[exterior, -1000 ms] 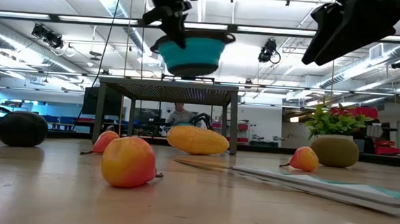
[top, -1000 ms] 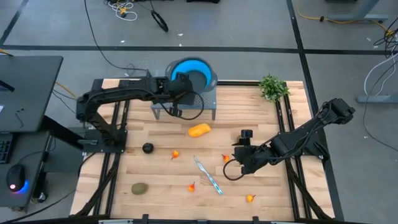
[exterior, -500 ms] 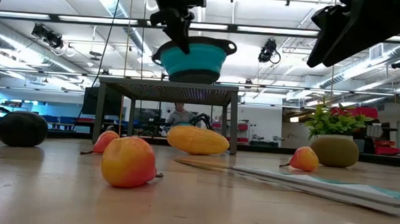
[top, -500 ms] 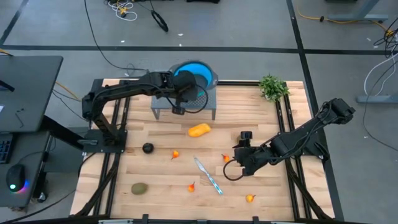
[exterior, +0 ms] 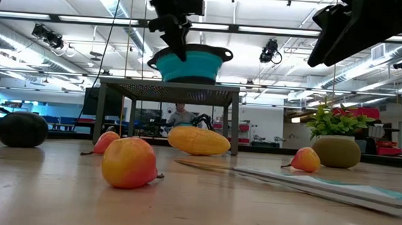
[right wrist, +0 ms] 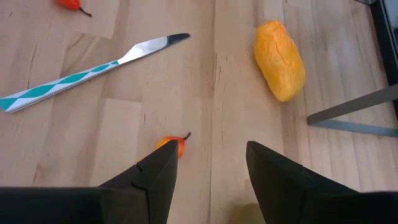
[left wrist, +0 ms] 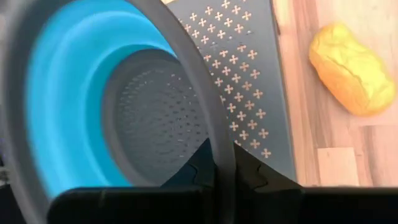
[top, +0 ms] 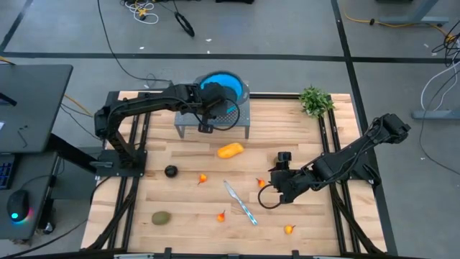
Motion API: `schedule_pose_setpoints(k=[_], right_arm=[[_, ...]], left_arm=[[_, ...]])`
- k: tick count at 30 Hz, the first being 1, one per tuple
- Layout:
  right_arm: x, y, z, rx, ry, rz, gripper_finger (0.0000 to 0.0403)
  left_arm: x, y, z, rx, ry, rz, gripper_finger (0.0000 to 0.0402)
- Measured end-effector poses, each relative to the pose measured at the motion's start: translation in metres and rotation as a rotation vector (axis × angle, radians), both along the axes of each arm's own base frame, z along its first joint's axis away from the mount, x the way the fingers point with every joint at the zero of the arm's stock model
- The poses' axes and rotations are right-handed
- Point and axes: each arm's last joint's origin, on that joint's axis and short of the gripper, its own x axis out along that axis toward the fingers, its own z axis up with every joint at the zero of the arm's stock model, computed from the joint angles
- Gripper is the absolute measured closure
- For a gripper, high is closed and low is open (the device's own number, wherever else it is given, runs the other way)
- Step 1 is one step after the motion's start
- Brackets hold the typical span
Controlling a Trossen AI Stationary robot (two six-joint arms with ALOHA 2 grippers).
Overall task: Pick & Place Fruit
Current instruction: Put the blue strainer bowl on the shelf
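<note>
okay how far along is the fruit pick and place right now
Done: no fruit is placed yet; the blue colander sits on the grey rack. In hand: the left gripper is shut on its rim; the right gripper hangs open above a small orange fruit. Left: the yellow-orange piece, dark ball and green oval.

Bright, even light fell from ceiling strips (exterior: 110, 1) at the top of the low view; shadows on the counter (top: 302, 223) were soft, and the near fruit (exterior: 128, 162) looked slightly blurred.
</note>
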Motion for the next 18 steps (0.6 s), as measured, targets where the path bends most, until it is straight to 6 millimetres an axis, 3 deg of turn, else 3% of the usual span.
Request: schedule_pose_setpoints(k=[4, 12, 18], right_arm=[[0.0, 0.0, 0.0, 0.0, 0.0, 0.0, 0.0203], [0.0, 0.0, 0.0, 0.0, 0.0, 0.0, 0.0203], [0.0, 0.0, 0.0, 0.0, 0.0, 0.001, 0.0203]], left_arm=[[0.0, 0.0, -0.001, 0.0, 0.002, 0.001, 0.0379], [0.0013, -0.0027, -0.0007, -0.013, -0.021, 0.031, 0.029], [0.003, -0.0082, -0.0007, -0.013, -0.02, 0.015, 0.0258]])
